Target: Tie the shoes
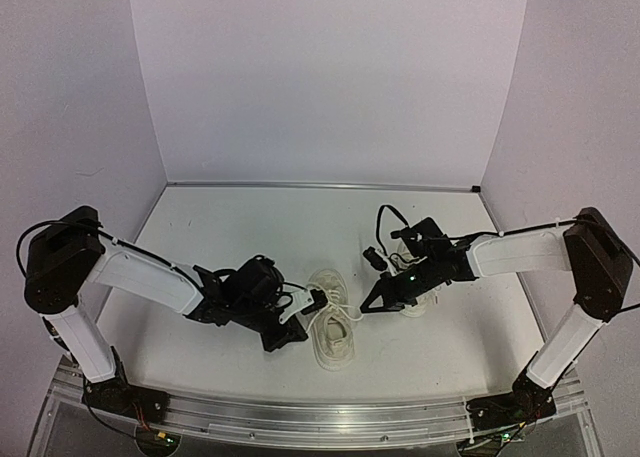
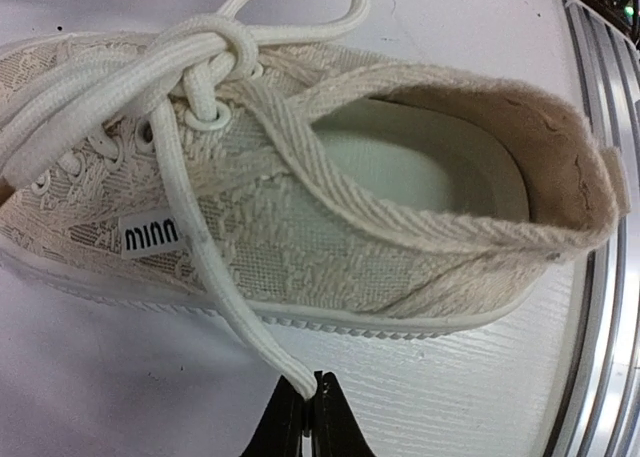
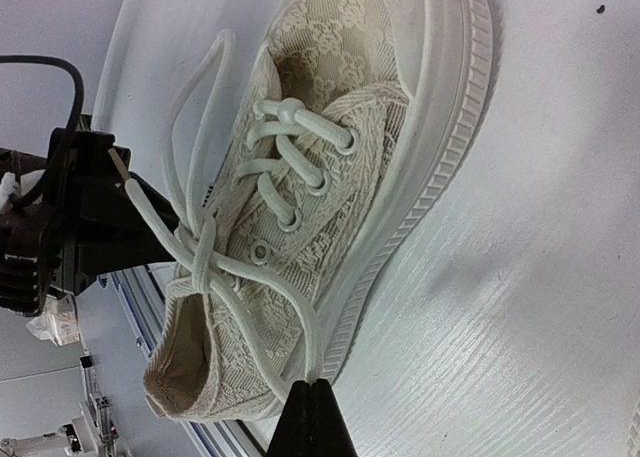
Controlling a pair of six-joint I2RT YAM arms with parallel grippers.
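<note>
One cream lace-patterned sneaker (image 1: 332,329) lies on the white table between my two grippers, and it fills the left wrist view (image 2: 380,207) and the right wrist view (image 3: 340,167). Its white laces are crossed in a knot (image 2: 215,52) over the top eyelets. My left gripper (image 2: 312,389) is shut on one lace strand beside the shoe's side; it also shows in the top view (image 1: 316,299). My right gripper (image 3: 318,382) is shut on the other strand near the sole; in the top view (image 1: 368,304) it sits right of the shoe. A second pale shoe (image 1: 408,249) is mostly hidden under the right arm.
The metal rail (image 2: 610,307) of the table's near edge runs close behind the shoe's heel. White walls enclose the table at the back and sides. The left gripper's dark body (image 3: 60,217) sits just beyond the shoe in the right wrist view.
</note>
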